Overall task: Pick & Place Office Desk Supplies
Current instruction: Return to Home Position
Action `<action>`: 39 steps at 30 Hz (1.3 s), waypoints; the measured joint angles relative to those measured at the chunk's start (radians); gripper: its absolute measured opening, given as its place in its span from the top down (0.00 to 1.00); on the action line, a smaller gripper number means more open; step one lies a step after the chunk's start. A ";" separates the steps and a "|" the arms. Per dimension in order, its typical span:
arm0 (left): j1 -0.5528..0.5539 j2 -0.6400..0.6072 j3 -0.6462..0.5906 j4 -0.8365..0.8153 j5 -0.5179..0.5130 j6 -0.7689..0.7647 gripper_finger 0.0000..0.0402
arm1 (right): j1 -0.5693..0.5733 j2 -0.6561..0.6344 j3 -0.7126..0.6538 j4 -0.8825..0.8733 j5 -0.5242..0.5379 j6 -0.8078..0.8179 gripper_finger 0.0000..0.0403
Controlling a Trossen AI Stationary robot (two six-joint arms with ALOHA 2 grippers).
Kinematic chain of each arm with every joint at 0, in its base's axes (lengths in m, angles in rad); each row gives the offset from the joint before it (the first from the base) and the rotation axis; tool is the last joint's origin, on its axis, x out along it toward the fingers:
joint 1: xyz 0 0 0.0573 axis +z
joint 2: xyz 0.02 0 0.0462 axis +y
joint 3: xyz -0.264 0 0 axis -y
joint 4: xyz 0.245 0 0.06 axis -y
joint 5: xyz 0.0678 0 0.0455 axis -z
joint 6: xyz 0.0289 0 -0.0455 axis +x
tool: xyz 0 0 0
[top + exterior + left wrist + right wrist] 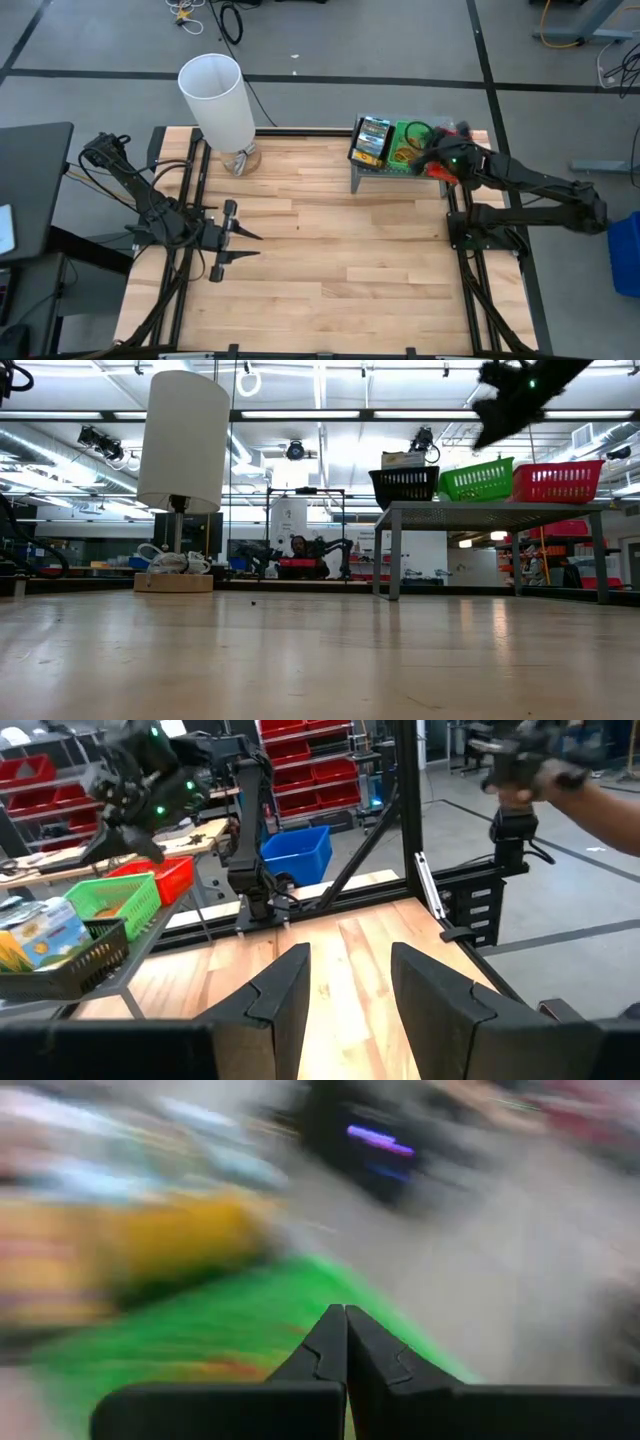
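The right fingers [346, 1312] are pressed together tip to tip with nothing between them, and green shows just below them. From above they hang about where the green tray [405, 142] meets the red tray [556, 481], raised clear of both rims and touching neither. Closed and empty seems right for this point: I judge nothing is left to carry, and a slim closed tip is less likely to catch a tray wall on the way out

The three trays sit side by side on the grey metal shelf [490, 510], which stands at the far edge of the desk [330, 260], toward its right corner. The black tray [404, 487] is at the shelf's left end with a crayon box [373, 140] standing in it. The green tray in the middle holds loose bands [403, 152], and the red tray is at the right end. Lined up like that, the sorting looks finished; what remains, I judge, is only bringing the arm to rest

The left fingers [350, 950] wait by the desk's left edge, partly open, gripping nothing and aimed across the bare wood. The tall white cylinder [218, 95] stands near the far left corner, well apart from the shelf
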 joint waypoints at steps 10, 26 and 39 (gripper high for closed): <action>-0.028 -0.042 0.000 -0.118 0.004 -0.039 0.63 | 0.212 -0.115 -0.001 0.321 -0.781 -0.128 1.00; -0.088 -0.214 -0.256 -0.066 0.043 -0.092 0.63 | 0.387 -0.621 -0.425 0.390 -0.849 0.041 0.97; -0.188 -0.322 -0.623 0.376 0.303 -0.133 0.63 | 0.451 -0.619 -0.603 0.597 -0.877 0.059 0.96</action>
